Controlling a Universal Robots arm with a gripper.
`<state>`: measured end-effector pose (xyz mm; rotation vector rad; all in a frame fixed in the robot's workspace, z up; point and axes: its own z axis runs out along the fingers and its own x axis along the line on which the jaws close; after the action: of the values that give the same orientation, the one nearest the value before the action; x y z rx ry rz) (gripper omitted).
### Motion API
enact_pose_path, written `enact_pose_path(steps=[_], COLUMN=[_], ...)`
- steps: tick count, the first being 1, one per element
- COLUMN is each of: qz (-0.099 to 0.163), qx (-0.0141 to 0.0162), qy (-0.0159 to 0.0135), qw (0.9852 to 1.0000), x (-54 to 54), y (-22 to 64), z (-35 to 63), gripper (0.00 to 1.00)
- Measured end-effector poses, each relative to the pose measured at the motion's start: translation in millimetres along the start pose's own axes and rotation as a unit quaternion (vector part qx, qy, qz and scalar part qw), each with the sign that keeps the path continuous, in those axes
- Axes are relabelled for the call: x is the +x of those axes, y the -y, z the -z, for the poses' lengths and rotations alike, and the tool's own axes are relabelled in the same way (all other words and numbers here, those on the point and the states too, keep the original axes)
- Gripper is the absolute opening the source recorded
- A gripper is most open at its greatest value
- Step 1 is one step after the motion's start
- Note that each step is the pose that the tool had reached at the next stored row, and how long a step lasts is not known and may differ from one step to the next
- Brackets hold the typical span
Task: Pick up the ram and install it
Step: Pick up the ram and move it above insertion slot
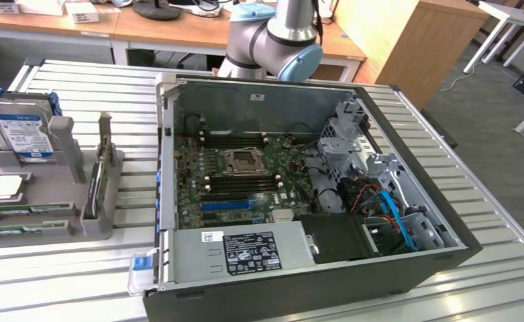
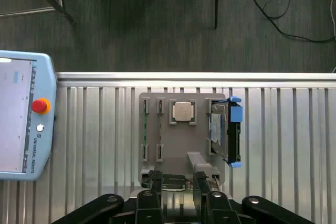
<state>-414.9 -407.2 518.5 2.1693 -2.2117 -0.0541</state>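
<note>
The jaws stand open and empty. The gripper (image 2: 177, 186) hovers above the grey parts holder (image 2: 168, 142). The ram (image 1: 15, 215) lies in that holder, on the exterior view's left of the computer case (image 1: 271, 100). Judged progress: pickup and installation are not yet done.

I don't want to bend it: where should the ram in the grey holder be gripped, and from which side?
Grip the ram mid-length across its two flat faces, coming from above: it stands on edge in the grey holder, so probably only its top long edge is free.
</note>
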Motion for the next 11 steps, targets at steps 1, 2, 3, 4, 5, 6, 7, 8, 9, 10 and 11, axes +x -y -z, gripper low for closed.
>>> enact_pose_path(steps=[1, 2, 3, 4, 5, 6, 7, 8, 9, 10, 11], qz=[0.000, 0.000, 0.000, 0.000, 0.000, 0.000, 0.000, 0.000, 0.000, 0.000, 0.000], qx=[0.0000, 0.0000, 0.0000, 0.0000, 0.0000, 0.0000, 0.0000, 0.0000, 0.0000, 0.0000, 0.0000], qy=[0.0000, 0.0000, 0.0000, 0.0000, 0.0000, 0.0000, 0.0000, 0.0000, 0.0000, 0.0000, 0.0000], qw=[1.0000, 1.0000, 1.0000, 1.0000, 1.0000, 1.0000, 1.0000, 1.0000, 1.0000, 1.0000, 1.0000], x=[0.0, 0.0, 0.0, 0.0, 0.0, 0.0, 0.0, 0.0, 0.0, 0.0, 0.0], y=[0.0, 0.0, 0.0, 0.0, 0.0, 0.0, 0.0, 0.0, 0.0, 0.0, 0.0], z=[0.0, 0.0, 0.0, 0.0, 0.0, 0.0, 0.0, 0.0, 0.0, 0.0, 0.0], gripper=[0.37, 0.37, 0.37, 0.37, 0.37, 0.37, 0.37, 0.37, 0.37, 0.37, 0.37])
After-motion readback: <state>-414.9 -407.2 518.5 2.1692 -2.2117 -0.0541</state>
